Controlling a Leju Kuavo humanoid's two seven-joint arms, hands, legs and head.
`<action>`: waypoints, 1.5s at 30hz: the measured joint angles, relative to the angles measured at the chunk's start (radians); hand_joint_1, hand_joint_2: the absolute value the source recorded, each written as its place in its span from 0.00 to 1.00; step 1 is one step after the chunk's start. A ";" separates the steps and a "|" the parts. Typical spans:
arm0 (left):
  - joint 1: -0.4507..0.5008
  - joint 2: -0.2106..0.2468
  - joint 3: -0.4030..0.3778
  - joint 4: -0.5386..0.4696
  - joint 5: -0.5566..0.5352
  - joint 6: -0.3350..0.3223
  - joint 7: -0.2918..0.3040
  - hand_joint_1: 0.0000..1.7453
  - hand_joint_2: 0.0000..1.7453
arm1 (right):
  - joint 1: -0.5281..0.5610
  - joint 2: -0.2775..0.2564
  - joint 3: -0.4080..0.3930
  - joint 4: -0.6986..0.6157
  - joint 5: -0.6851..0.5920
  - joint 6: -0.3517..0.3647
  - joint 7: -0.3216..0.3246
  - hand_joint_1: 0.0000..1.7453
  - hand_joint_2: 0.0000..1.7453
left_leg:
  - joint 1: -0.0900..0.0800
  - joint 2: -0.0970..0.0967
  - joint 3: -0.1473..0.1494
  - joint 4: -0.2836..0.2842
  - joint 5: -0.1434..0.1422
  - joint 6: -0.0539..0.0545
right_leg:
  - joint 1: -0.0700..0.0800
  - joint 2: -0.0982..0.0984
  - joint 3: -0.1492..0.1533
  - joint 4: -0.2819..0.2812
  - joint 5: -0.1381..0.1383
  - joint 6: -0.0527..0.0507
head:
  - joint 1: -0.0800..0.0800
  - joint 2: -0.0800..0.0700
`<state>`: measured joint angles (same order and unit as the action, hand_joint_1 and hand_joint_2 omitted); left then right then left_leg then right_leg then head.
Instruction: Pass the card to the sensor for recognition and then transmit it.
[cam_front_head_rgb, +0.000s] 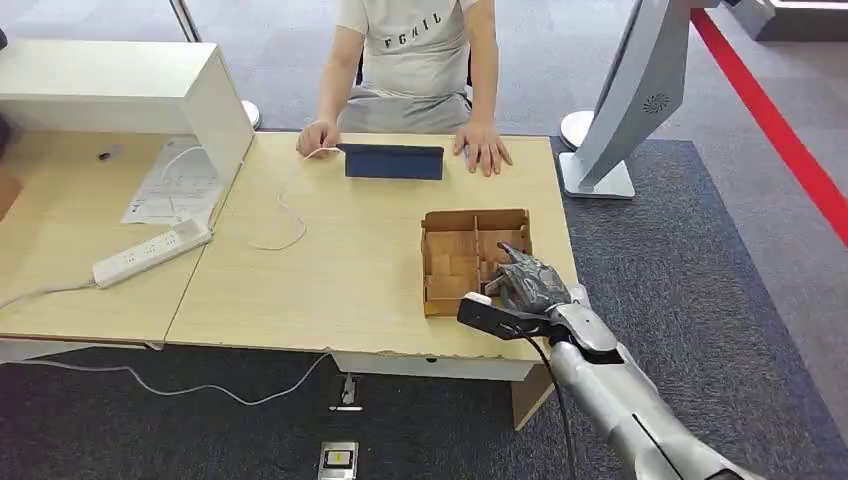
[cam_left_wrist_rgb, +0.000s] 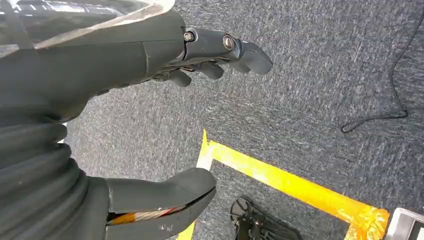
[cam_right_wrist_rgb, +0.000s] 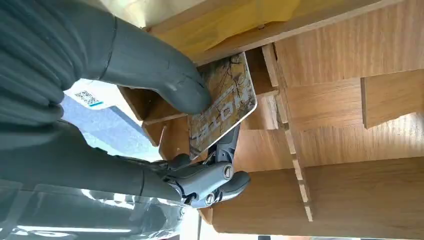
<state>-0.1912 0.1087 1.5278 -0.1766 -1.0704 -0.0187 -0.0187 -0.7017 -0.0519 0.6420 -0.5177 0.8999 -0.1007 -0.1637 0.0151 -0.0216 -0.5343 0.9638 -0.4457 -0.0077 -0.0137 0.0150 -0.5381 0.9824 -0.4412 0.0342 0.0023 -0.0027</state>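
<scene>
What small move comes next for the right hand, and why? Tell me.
Probably lift the card straight up out of the wooden tray. The right hand already pinches it between thumb and fingers, but the card sits among the tray's dividers. Clearing them first seems wise before carrying it toward the dark device in front of the person.

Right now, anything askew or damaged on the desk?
Nothing stands out. The right hand pinches the card over the wooden tray, which sits square near the desk edge. The white cable lies loose but harmless.
</scene>
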 joint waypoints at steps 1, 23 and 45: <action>0.000 0.000 0.000 0.000 0.000 0.000 0.000 0.00 1.00 | 0.000 0.000 0.000 0.000 0.000 0.000 0.000 1.00 1.00 | 0.000 0.000 0.000 0.000 0.000 0.000 | 0.000 0.000 0.000 0.000 0.000 0.000 | 0.000 0.000; 0.000 -0.005 0.000 0.000 -0.007 -0.002 -0.011 0.00 1.00 | -0.036 0.000 0.001 -0.040 -0.010 -0.023 -0.025 1.00 1.00 | 0.000 0.000 0.000 0.000 0.000 0.000 | 0.000 0.000 0.000 0.000 0.000 0.000 | 0.000 0.000; 0.002 -0.016 0.000 0.000 -0.036 -0.008 -0.021 0.00 1.00 | -0.177 0.046 0.002 -0.149 -0.015 -0.006 -0.046 1.00 1.00 | 0.000 0.001 0.000 0.000 0.000 0.000 | 0.000 0.000 0.000 0.001 0.000 0.000 | 0.000 0.000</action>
<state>-0.1888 0.0927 1.5278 -0.1766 -1.1063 -0.0263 -0.0393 -0.8784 -0.0061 0.6443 -0.6665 0.8846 -0.1065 -0.2098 0.0150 -0.0210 -0.5347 0.9639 -0.4454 -0.0077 -0.0137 0.0154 -0.5386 0.9833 -0.4408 0.0340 0.0023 -0.0027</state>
